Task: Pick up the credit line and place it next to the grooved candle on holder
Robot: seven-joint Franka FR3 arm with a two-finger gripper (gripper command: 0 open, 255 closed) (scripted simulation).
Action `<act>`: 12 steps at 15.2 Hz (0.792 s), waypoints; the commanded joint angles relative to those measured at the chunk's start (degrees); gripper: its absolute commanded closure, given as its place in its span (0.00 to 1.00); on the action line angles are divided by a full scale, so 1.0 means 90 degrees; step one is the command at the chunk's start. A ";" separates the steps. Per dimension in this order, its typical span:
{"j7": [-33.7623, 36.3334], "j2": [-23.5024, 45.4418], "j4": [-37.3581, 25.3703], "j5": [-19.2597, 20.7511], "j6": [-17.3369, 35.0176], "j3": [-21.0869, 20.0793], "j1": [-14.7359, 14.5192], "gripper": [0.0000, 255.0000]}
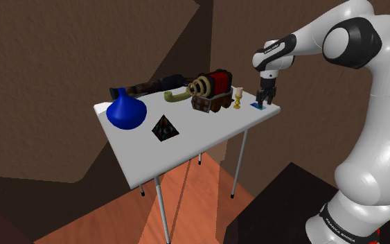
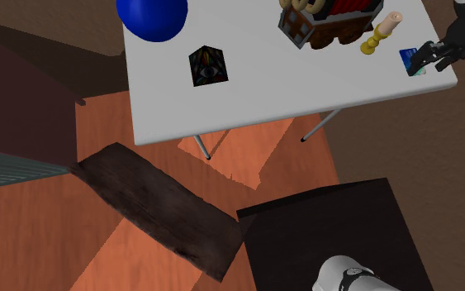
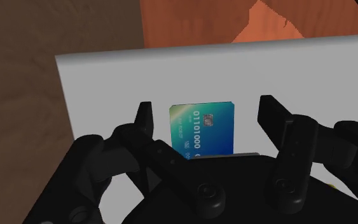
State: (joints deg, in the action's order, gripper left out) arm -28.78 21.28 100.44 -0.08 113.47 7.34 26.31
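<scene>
The white arm rises from its stand at the shoulder view's lower right, bends over at the elbow and reaches to the left, with the wrist turned so that the black gripper (image 1: 264, 96) points straight down over the near corner of the white table (image 1: 186, 149). In the second exterior view the gripper (image 2: 438, 53) hangs at the table's right edge, low above the surface.

The jaws stand wide apart and grip nothing. In the wrist view the two fingers (image 3: 144, 124) flank the bank card (image 3: 201, 130) with bare table showing on each side of it, so neither finger touches the card.

The card (image 1: 258, 106) is blue-green with printed digits and a small chip. It lies flat on the table close to the corner, directly under the gripper and between its fingertips. The candle on its gold holder (image 1: 238, 97) stands upright near the card, apart from it, between the card and a red and brown chest (image 1: 214, 91). Farther along the table sit a dark pyramid (image 1: 164, 129) and a blue vase (image 1: 125, 111), well apart from the gripper.
</scene>
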 commanded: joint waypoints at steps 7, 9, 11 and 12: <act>0.0009 -0.0123 -0.0480 0.0014 -0.0602 0.0003 -0.0010 0.00; 0.0010 -0.0142 -0.0622 0.0016 -0.0764 0.0003 -0.0012 0.00; 0.0010 -0.0143 -0.0622 0.0016 -0.0764 0.0004 -0.0012 0.00; 0.0010 -0.0142 -0.0622 0.0016 -0.0764 0.0004 -0.0012 0.00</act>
State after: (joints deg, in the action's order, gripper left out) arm -28.67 19.97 94.93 0.07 106.69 7.37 26.19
